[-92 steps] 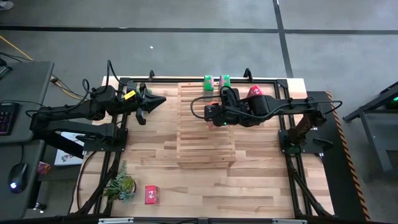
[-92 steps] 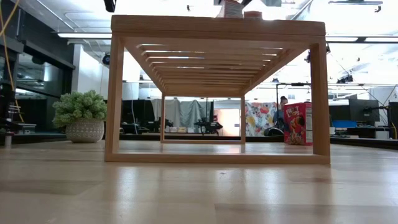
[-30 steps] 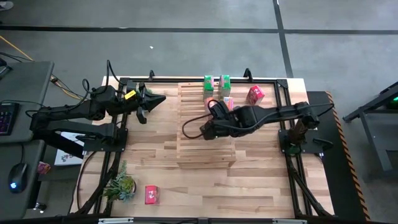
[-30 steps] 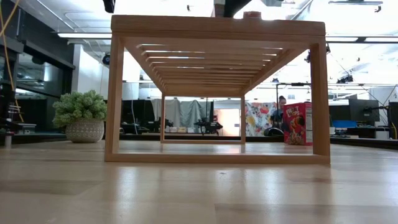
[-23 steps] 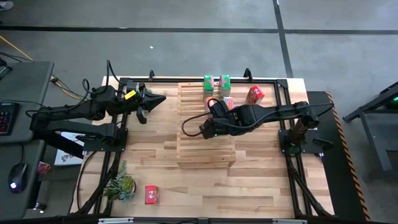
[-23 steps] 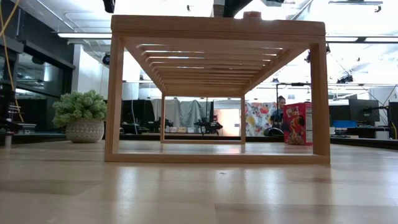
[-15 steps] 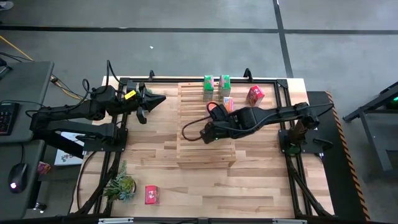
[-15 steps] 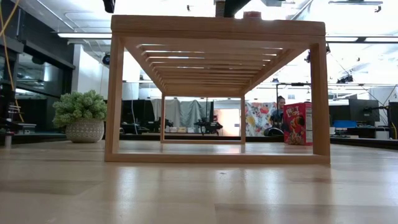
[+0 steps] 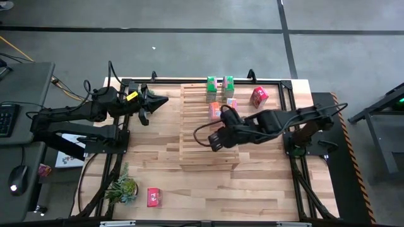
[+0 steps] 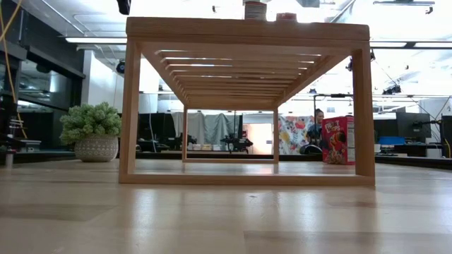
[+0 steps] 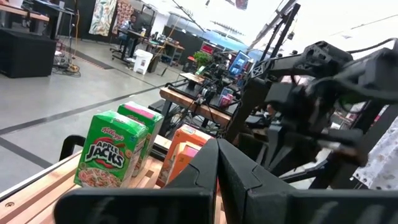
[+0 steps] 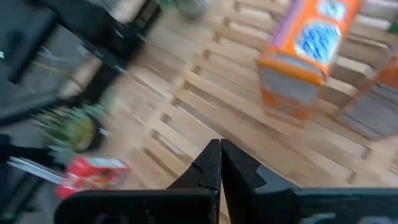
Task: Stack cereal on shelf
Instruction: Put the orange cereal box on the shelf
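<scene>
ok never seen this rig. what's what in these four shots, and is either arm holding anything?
Two robot arms work at a wooden table. One camera looks straight down, one sits at tabletop height, and one rides on each wrist. The pale slatted shelf stands mid-table, with green cereal boxes and orange ones on its top. One red box stands on the table beside it, and another lies at the near edge by a potted plant. The right gripper hovers over the shelf, shut and empty. The left gripper waits to the side, also shut and empty.
</scene>
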Controlling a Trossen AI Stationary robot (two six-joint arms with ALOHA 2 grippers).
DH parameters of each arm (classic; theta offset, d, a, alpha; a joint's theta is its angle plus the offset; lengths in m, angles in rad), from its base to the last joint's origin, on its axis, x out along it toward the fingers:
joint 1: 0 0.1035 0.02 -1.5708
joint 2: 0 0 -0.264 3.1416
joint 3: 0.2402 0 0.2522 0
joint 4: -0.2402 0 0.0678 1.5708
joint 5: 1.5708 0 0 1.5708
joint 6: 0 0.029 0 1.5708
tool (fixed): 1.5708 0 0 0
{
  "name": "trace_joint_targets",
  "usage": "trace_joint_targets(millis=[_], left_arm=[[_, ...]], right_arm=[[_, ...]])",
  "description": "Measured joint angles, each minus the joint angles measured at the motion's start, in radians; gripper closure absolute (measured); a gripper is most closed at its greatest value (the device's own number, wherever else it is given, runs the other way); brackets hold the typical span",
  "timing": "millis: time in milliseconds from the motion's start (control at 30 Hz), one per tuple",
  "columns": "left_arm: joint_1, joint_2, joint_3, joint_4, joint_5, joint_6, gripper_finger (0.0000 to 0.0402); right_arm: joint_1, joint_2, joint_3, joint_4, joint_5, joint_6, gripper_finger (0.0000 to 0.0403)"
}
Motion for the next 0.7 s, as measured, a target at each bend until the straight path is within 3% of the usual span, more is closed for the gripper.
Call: trace_joint_targets(millis=[167, 500, 700], left_arm=[[0.0, 0.0, 0.0, 0.0, 0.0, -0.001, 0.0401], [0.0, 0.0, 0.0, 0.0, 0.0, -0.001, 0.0401], [0.0, 0.0, 0.0, 0.0, 0.0, -0.001, 0.0401]], right_arm=[[-0.012, -0.01, 0.001, 0.096, 0.052, -0.027, 0.038], [-0.045, -0.01, 0.001, 0.114, 0.125, -0.048, 0.0198], [-0.046, -0.014, 0.001, 0.187, 0.143, -0.104, 0.015]])
